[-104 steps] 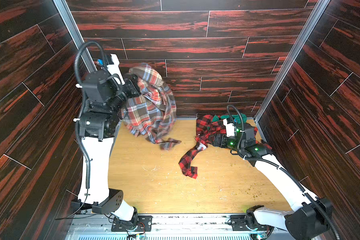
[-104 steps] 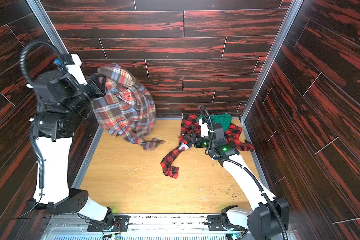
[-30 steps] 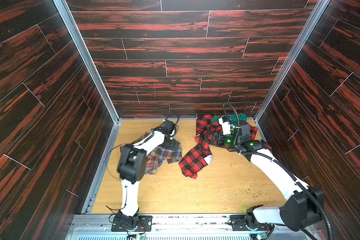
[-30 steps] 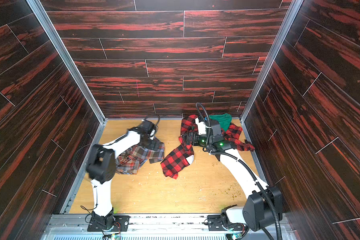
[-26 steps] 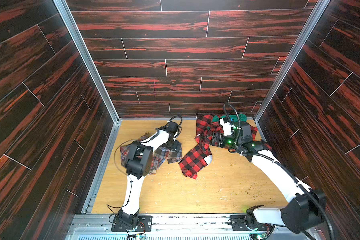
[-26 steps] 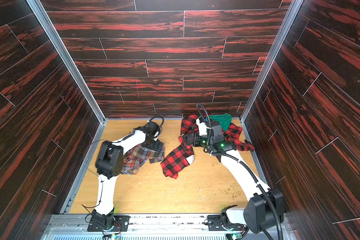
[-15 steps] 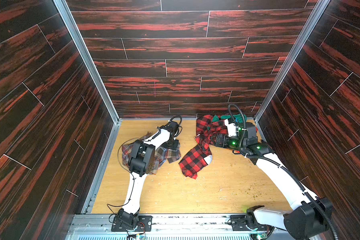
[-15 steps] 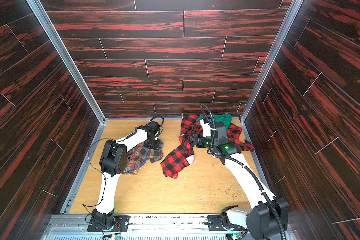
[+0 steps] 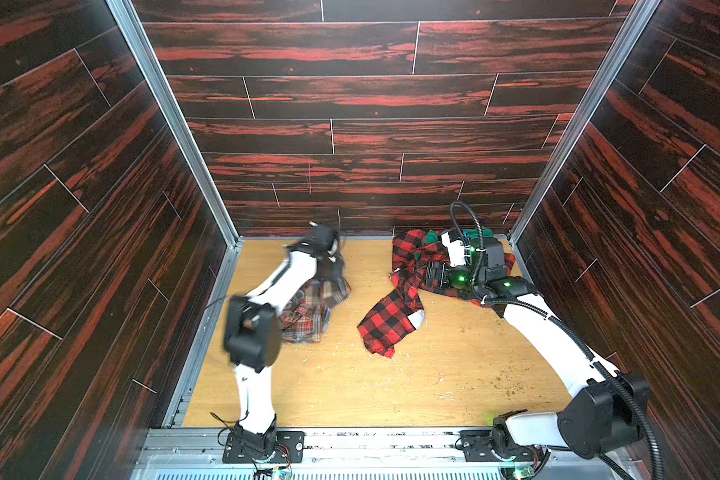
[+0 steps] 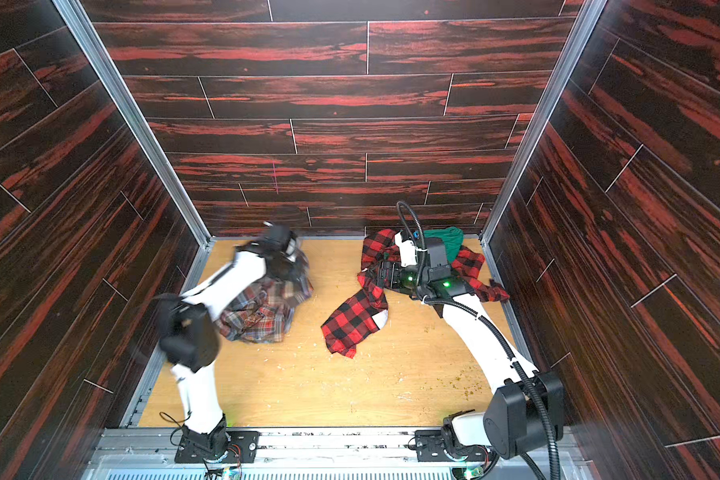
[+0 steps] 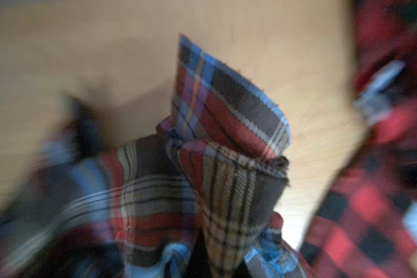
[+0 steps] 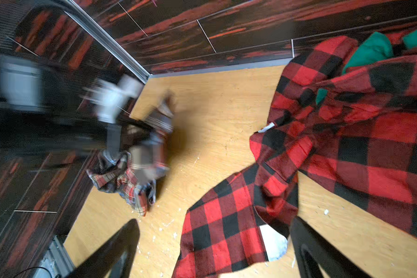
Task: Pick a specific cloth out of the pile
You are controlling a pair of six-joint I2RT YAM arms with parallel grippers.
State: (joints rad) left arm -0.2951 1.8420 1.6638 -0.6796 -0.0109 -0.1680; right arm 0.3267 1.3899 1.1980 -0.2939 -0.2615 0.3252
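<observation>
The cloth [image 9: 308, 311] [image 10: 262, 316], a muted brown, grey and blue plaid shirt, lies crumpled at the left of the wooden floor. My left gripper [image 9: 332, 270] [image 10: 287, 266] points down onto its far edge, blurred by motion. In the left wrist view a fold of the cloth [image 11: 226, 120] rises out of the shut jaws and hides the fingers. The pile [image 9: 391, 324] [image 10: 354, 320], a red-and-black check shirt over a green cloth [image 10: 445, 241] [image 12: 371, 50], sits at the back right. My right gripper [image 9: 431, 274] [image 12: 214, 250] hangs open over the red shirt's sleeve [image 12: 226, 228].
Dark wood-pattern walls close in the left, back and right sides. A metal rail [image 9: 350, 444] with both arm bases runs along the front. Small crumbs dot the floor [image 9: 412, 382] in front of the garments. The left arm's elbow [image 9: 250, 332] hangs to the left of the cloth.
My left gripper has shut on the far edge of the cloth, and the left arm is moving, its elbow swinging nearer and lower. The right gripper has stayed open over the pile.
</observation>
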